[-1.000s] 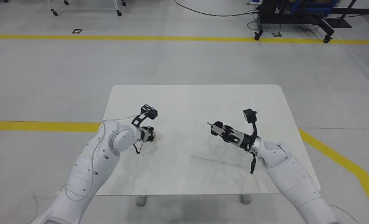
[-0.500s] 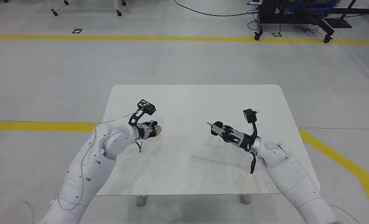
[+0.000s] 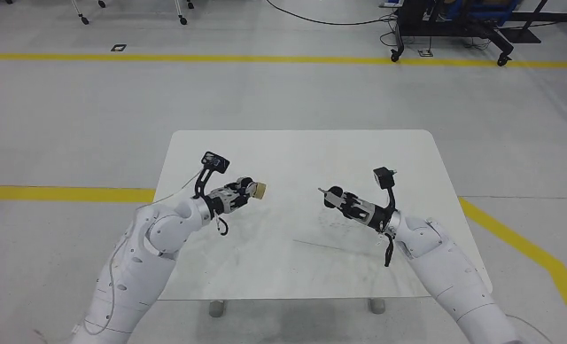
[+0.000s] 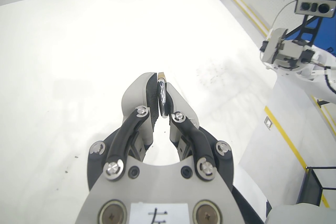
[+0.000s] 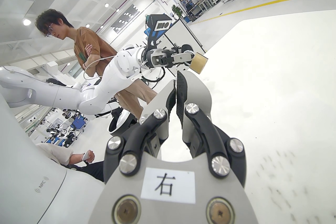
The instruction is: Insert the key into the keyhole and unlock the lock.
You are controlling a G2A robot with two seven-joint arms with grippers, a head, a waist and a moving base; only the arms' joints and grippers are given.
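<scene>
The left arm is angling inward over the surface (image 3: 301,158), forearm about level, holding the left gripper (image 3: 247,191) clear of it. Its fingers (image 4: 151,93) are clamping the shackle (image 4: 162,100) of the lock (image 3: 259,191). The lock's brass body is sticking out beyond them, long axis pointing toward the right gripper (image 3: 330,197). That gripper is hovering well apart, facing the lock, its fingers pressing together.

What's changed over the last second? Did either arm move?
The left gripper, shut on the lock, carried it away from the table's edge toward its middle, nearer the right gripper. The lock is now held clear of the tabletop. The right gripper stayed where it was, shut.
</scene>
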